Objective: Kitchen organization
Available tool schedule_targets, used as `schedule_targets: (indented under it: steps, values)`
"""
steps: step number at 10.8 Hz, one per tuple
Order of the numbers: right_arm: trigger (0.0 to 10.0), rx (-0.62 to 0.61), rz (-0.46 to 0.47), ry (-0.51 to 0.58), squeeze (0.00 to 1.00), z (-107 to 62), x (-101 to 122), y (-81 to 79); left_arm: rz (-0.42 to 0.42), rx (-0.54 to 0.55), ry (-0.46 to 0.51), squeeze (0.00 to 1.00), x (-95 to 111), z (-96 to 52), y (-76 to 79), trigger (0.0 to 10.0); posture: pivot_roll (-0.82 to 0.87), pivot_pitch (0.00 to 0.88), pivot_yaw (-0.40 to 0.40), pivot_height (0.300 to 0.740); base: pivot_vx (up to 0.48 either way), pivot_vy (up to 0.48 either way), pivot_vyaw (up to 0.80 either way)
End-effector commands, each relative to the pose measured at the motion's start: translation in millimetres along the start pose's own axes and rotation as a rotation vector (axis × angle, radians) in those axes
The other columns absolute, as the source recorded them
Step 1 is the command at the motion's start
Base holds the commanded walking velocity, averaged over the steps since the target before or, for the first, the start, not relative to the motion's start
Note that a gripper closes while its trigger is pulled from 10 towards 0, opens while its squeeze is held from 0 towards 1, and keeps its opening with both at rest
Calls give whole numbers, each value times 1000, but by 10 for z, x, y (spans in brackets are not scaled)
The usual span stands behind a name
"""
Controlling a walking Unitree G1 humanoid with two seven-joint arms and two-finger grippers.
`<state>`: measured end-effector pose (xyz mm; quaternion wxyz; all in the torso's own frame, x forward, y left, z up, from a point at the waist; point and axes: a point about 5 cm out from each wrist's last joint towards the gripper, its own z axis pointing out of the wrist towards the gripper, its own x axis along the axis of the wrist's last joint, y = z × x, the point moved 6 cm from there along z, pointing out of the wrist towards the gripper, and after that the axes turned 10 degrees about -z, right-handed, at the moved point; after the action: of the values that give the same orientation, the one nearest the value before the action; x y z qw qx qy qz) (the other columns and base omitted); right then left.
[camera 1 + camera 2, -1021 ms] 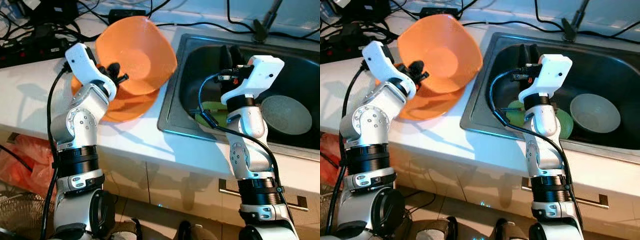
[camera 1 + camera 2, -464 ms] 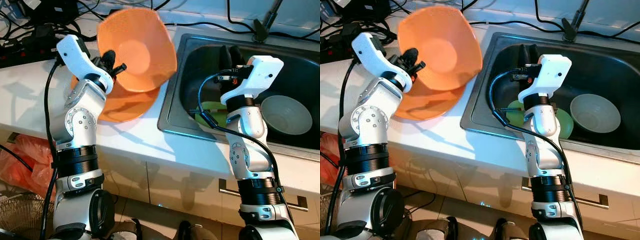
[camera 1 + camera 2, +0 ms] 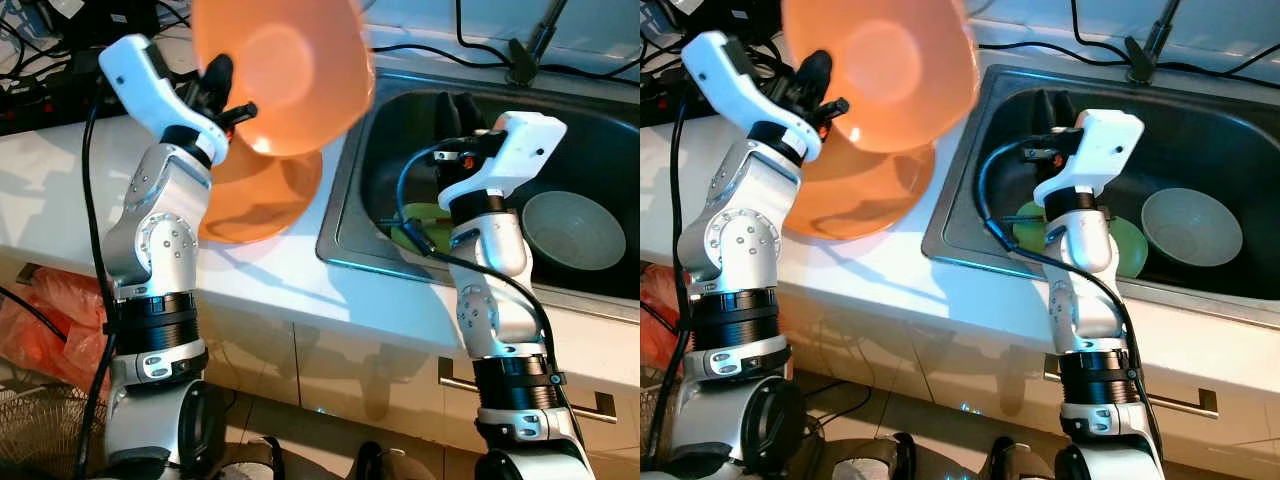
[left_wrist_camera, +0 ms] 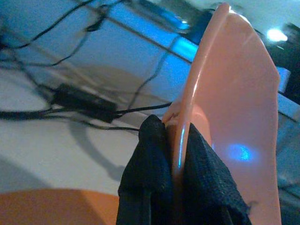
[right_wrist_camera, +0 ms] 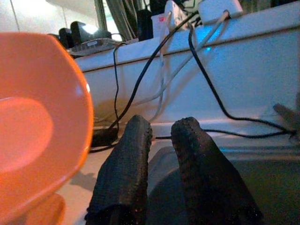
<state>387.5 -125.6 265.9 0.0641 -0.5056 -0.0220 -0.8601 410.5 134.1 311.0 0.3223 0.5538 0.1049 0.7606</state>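
My left gripper [image 3: 222, 90] is shut on the rim of an orange bowl [image 3: 285, 75], held tilted in the air over the white counter's [image 3: 270, 275] edge by the sink. In the left wrist view the black fingers [image 4: 150, 173] pinch that rim [image 4: 206, 84]. A second orange bowl [image 3: 260, 195] lies on the counter below it. My right gripper [image 3: 455, 108] hovers over the steel sink [image 3: 345, 215], fingers apart with nothing between them. A pale grey bowl [image 3: 570, 228] and a green dish [image 3: 1128, 248] lie in the sink.
Black cables and a power strip [image 3: 50, 95] run along the back of the counter. A faucet base [image 3: 520, 60] stands behind the sink. A red bag [image 3: 45, 320] sits on the floor at the left, and a cabinet handle [image 3: 600, 400] shows below the counter.
My left arm has lifted the orange bowl higher. The right arm has stayed where it was.
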Motion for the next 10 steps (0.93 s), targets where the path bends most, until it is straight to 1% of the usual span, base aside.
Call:
schedule_targets:
  steps: [1, 2, 3, 4, 5, 7, 8, 10]
  values:
    - [10000, 19, 40, 24, 0, 43, 97, -5, 40, -81, 24, 0, 66, 8, 154, 10000, 130, 159, 15, 740, 0, 0, 0]
    - [10000, 50, 49, 40, 0, 77, 154, 7, 101, -130, 10, 0, 30, 7, 188, 10000, 130, 157, 15, 740, 0, 0, 0]
    - [10000, 85, 51, 50, 0, 92, 188, -11, 121, -162, -2, 0, 1, 3, 210, 10000, 129, 156, 17, 740, 0, 0, 0]
    - [10000, 131, 37, 55, 0, 90, 205, -47, 146, -190, -22, 0, -35, 0, 230, 10000, 128, 155, 18, 740, 0, 0, 0]
    - [10000, 218, 46, 67, 0, 59, 245, -131, 164, -231, -55, 0, -101, -2, 262, 10000, 127, 155, 21, 740, 0, 0, 0]
    - [10000, 264, 48, 69, 0, 24, 252, -162, 162, -260, -80, 0, -167, -9, 293, 10000, 127, 157, 24, 740, 0, 0, 0]
    - [10000, 277, 46, 66, 0, 12, 241, -165, 162, -269, -78, 0, -168, -10, 309, 10000, 128, 158, 24, 740, 0, 0, 0]
    - [10000, 317, 33, 58, 0, -15, 216, -186, 167, -325, -82, 0, -173, -32, 396, 10000, 132, 159, 25, 740, 0, 0, 0]
